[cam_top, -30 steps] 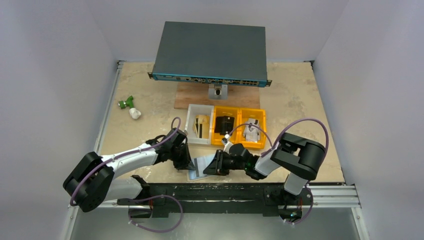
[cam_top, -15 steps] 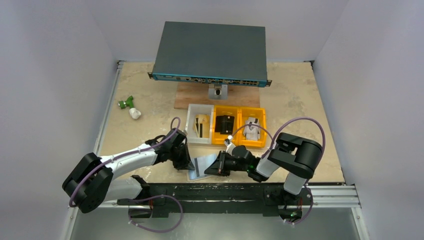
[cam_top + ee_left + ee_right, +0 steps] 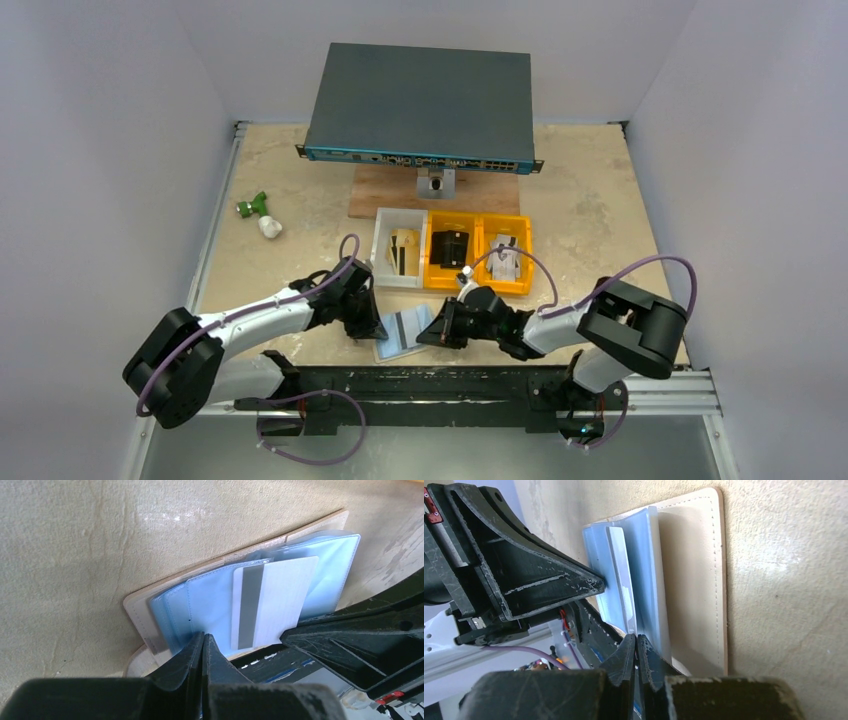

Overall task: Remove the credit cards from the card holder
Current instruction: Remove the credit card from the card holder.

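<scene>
The card holder [image 3: 390, 350] lies open at the table's near edge, pale blue sleeves on tan backing [image 3: 210, 605]. A white credit card [image 3: 280, 600] with a grey stripe sticks partly out of a sleeve toward the right. My left gripper [image 3: 378, 330] is shut, its tips [image 3: 203, 637] on the near edge of a blue sleeve. My right gripper [image 3: 430, 334] is shut on the card's edge [image 3: 636, 641]. In the right wrist view the card [image 3: 618, 570] stands edge-on over the holder [image 3: 694, 580].
A white bin [image 3: 398, 250] with cards and two orange bins [image 3: 450, 250] [image 3: 505, 255] stand just behind. A network switch [image 3: 420, 105] sits on a wooden board [image 3: 435, 192] at the back. A green and white object [image 3: 258, 212] lies far left. The table's front rail [image 3: 450, 385] is close below.
My right arm's elbow has swung out to the right and its gripper has shifted slightly right. The card shows further out of the holder. The left arm has stayed put.
</scene>
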Controlling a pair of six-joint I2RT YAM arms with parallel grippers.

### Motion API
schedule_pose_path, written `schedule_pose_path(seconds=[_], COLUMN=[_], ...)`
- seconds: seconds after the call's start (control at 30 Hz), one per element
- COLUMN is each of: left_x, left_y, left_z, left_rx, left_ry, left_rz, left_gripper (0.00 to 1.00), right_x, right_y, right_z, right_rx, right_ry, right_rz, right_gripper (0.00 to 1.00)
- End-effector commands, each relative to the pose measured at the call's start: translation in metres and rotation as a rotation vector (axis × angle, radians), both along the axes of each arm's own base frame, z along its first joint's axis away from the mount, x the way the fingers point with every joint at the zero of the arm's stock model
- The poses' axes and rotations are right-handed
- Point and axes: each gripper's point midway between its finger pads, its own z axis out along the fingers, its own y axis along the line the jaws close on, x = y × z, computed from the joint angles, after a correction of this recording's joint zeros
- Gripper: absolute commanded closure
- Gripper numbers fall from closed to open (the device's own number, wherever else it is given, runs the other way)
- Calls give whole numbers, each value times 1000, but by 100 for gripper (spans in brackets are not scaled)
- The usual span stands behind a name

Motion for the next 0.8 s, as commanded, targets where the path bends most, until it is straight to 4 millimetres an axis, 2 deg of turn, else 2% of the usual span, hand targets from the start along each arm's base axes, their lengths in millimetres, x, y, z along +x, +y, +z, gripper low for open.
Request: schedule_pose_path(seconds=[0.0, 0.3, 0.53, 0.77], left_x=[-5, 1, 5, 12], left_y=[23, 12, -5, -16], left_z=[-13, 1, 28, 60], left_rx=[111, 56, -30, -90], left_ry=[3, -26, -58, -109], left_rz=[12, -12, -61, -95], left_gripper=[100, 100, 100, 86], right_x=[11, 15, 16, 15], right_y=[-11, -17, -18, -18], right_z=[-5, 11, 29, 57], right_rx=[-96, -124, -111, -72], right_ry=[-46, -92, -121, -149], right_rz=[-39, -44, -41, -34], right_gripper=[100, 100, 100, 100])
